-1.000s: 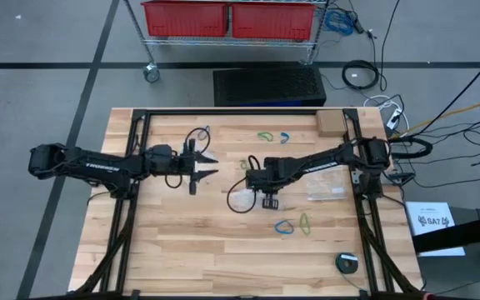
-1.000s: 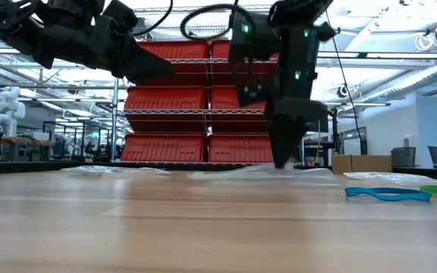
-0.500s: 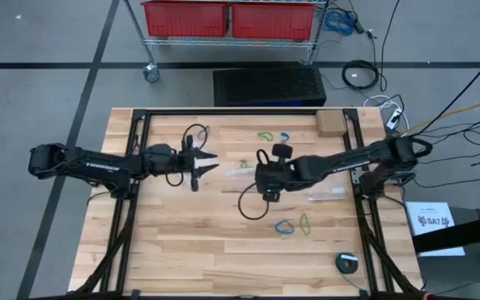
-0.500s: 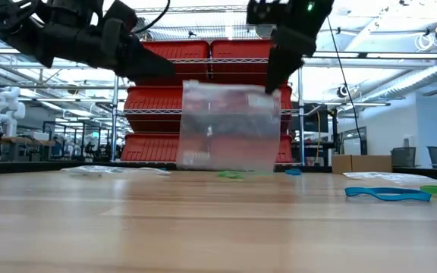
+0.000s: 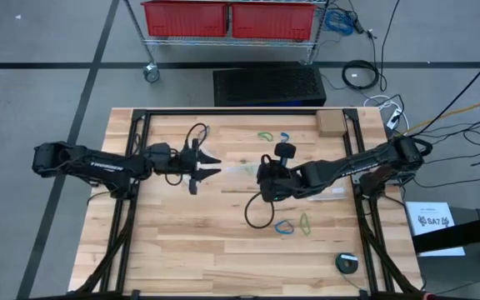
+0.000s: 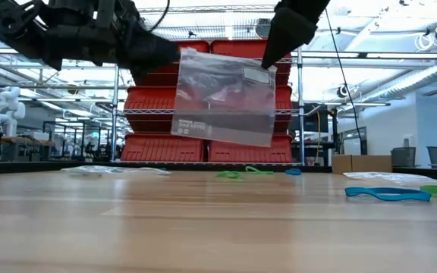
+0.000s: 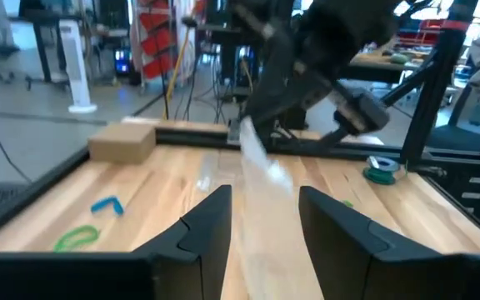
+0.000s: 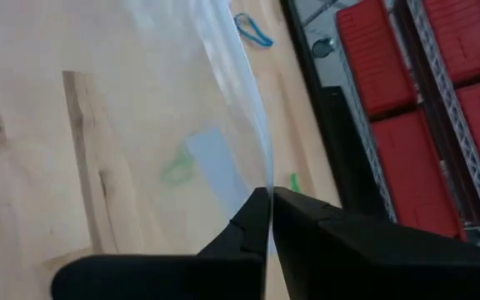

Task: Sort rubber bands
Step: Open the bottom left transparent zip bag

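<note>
Low view: rubber bands (image 6: 237,174) lie on table below right claw (image 6: 268,57).

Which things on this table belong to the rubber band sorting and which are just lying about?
Job: small thin green and blue rubber bands, another pair; clear plastic bag pinched in the right gripper above the table; left gripper, open, facing the bag.

Lying about: brown cardboard box; round tape roll; another clear plastic bag.

Both raised mid-table: left end effector (image 5: 209,164) spread, right end effector (image 8: 269,200) pinched closed.
</note>
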Motion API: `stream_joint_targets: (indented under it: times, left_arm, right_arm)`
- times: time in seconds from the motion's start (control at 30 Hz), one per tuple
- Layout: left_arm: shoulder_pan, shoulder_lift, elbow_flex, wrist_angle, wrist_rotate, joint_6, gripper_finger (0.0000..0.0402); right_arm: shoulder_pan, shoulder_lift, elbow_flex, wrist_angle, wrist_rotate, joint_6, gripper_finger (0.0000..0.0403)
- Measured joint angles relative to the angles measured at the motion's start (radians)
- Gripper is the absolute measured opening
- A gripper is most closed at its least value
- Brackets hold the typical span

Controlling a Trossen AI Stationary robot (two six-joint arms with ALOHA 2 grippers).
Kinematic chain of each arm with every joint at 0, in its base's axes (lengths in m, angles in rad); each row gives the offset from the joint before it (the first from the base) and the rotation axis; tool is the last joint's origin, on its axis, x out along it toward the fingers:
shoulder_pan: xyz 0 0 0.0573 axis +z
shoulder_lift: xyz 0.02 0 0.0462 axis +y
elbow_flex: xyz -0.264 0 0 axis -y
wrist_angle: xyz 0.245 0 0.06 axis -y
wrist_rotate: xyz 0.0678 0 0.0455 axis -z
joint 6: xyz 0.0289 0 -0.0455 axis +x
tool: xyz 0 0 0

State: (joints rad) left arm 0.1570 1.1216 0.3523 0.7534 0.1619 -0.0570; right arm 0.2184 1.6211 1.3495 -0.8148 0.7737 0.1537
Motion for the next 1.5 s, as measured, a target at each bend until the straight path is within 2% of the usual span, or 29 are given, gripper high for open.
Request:
stream_joint_targets:
  times: [0.17,0.37,0.53,0.97,1.5]
  left_arm:
    - [0.0,0.049,0.0,0.006,0.002,-0.029,0.0148]
    - [0.0,0.114,0.0,0.094,0.016,-0.068,0.0148]
    - [-0.001,0.147,0.0,0.14,0.083,-0.077,0.0148]
    - [0.023,0.091,0.0,0.145,0.161,-0.089,0.0148]
    - [0.025,0.087,0.0,0.16,0.24,-0.094,0.0148]
  right_arm:
    - [0.0,0.0,0.0,0.039,0.015,-0.043,0.0001]
    - [0.0,0.0,0.0,0.072,0.017,-0.069,0.0001]
    - [0.0,0.0,0.0,0.071,0.017,-0.069,0.0001]
    - [0.033,-0.021,0.0,0.055,0.047,-0.08,0.0001]
    - [0.035,-0.043,0.0,0.054,0.063,-0.081,0.0]
